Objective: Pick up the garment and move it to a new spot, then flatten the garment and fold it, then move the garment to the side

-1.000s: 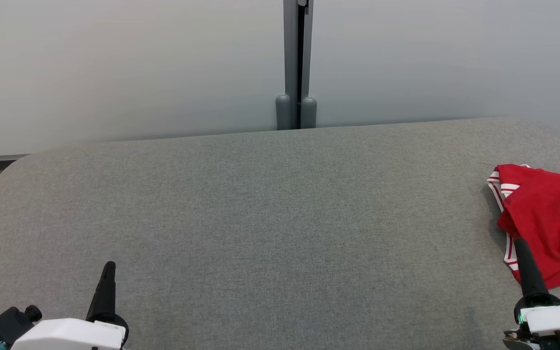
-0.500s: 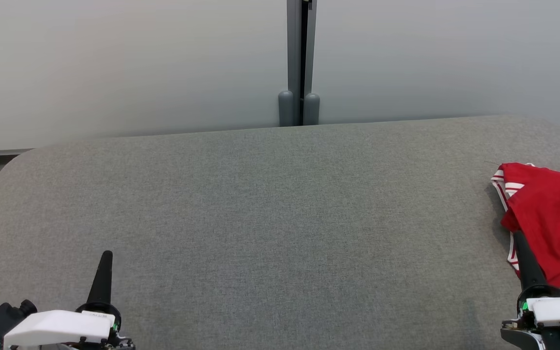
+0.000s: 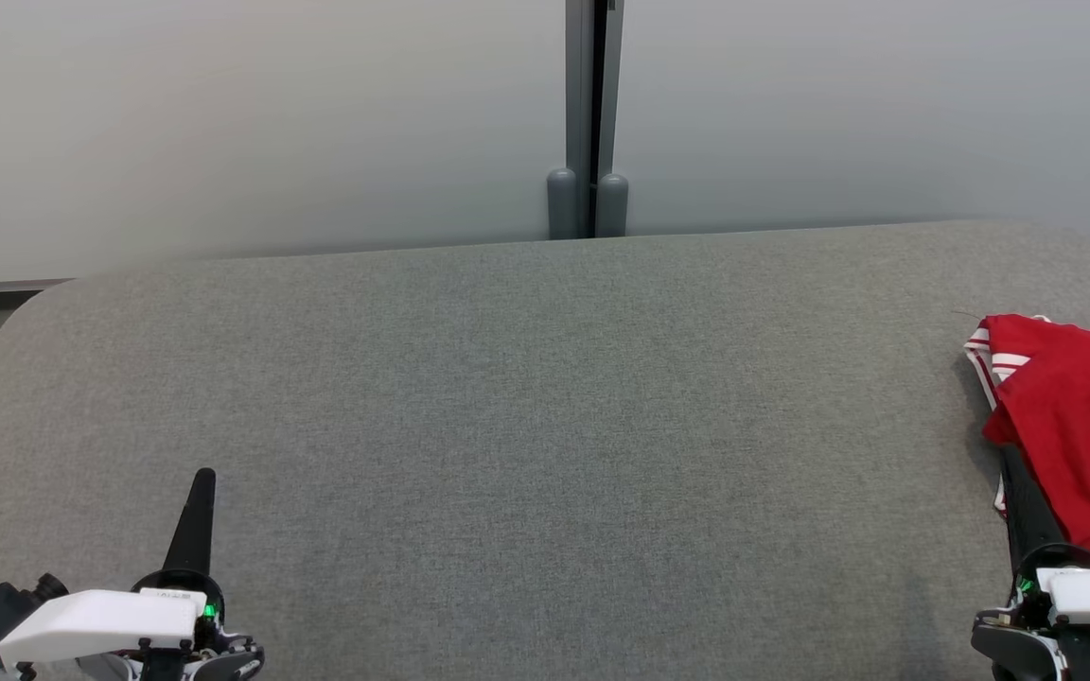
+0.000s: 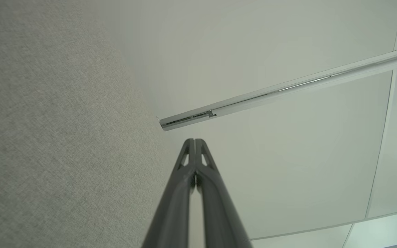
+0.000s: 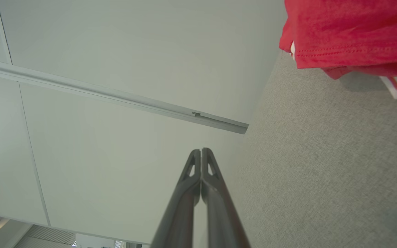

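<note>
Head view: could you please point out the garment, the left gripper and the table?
Garment (image 3: 1080,416): head view, middle of the red cloth.
Left gripper (image 3: 205,476): head view, tips of its shut jaws.
Table (image 3: 545,426): head view, bare grey top.

A grey fabric bench (image 3: 545,426) with rounded corners lies before pale wall panels (image 3: 223,123), split by a grey post (image 3: 588,95) with two rounded feet (image 3: 561,203).

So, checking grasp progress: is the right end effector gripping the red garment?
No, in the right wrist view the right end effector is shut on nothing, and the garment lies apart on the grey surface.
</note>
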